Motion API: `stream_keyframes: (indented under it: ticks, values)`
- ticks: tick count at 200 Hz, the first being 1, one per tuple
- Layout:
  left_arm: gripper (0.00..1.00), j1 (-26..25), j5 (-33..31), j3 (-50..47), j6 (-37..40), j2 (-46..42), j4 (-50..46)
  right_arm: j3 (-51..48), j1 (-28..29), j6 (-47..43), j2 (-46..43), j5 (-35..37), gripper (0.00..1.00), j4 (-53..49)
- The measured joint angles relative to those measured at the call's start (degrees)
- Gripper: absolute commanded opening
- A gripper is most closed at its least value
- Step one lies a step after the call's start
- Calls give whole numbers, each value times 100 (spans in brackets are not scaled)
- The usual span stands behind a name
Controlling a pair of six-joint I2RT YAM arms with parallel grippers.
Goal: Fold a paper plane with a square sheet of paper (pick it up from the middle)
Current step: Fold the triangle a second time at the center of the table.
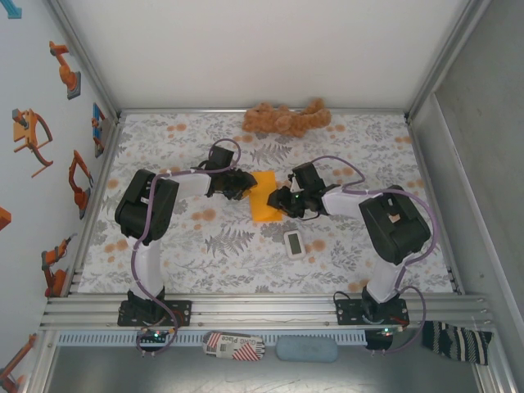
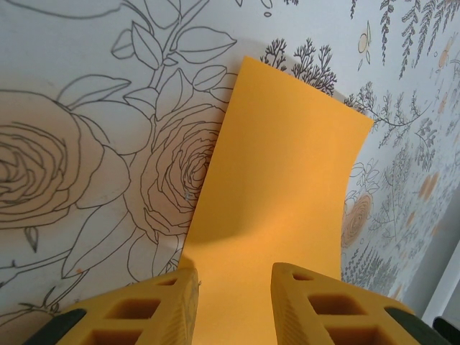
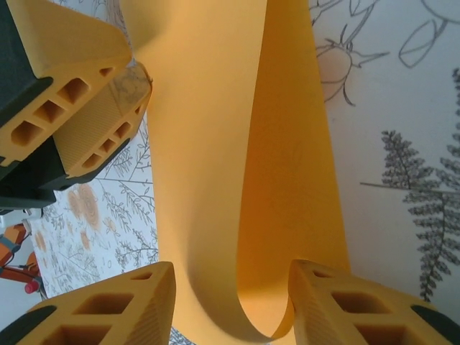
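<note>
The square sheet of paper [image 1: 264,195] is orange and lies mid-table between both grippers. My left gripper [image 1: 244,185] is at its left edge. In the left wrist view the sheet [image 2: 280,180] runs away from that gripper [image 2: 233,277], whose jaws stand apart with the paper across the gap. In the right wrist view the sheet [image 3: 208,144] is bent over into a U-shaped loop. The bend sits between the parted fingers of my right gripper [image 3: 230,277], seen from above at the sheet's right edge [image 1: 284,202]. The left gripper's fingers [image 3: 93,122] meet the sheet's left edge.
A brown plush toy [image 1: 286,119] lies at the back edge of the floral tablecloth [image 1: 205,246]. A small white device [image 1: 295,243] sits just in front of the right gripper. Walls close in both sides. Small items [image 1: 233,345] rest on the front ledge.
</note>
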Motion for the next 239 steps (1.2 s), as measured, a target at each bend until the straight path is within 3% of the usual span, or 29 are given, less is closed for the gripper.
stream_keyframes:
  ticks: [45, 172, 239]
  values:
    - [35, 11, 28, 0, 0, 9, 2, 94, -79, -55, 109, -2, 45, 83]
    - [35, 26, 74, 2, 0, 15, 9, -247, -92, 365, -210, -170, 19, 57]
    - [35, 31, 96, 2, -2, 17, 11, -398, -92, 529, -269, -173, 15, 22]
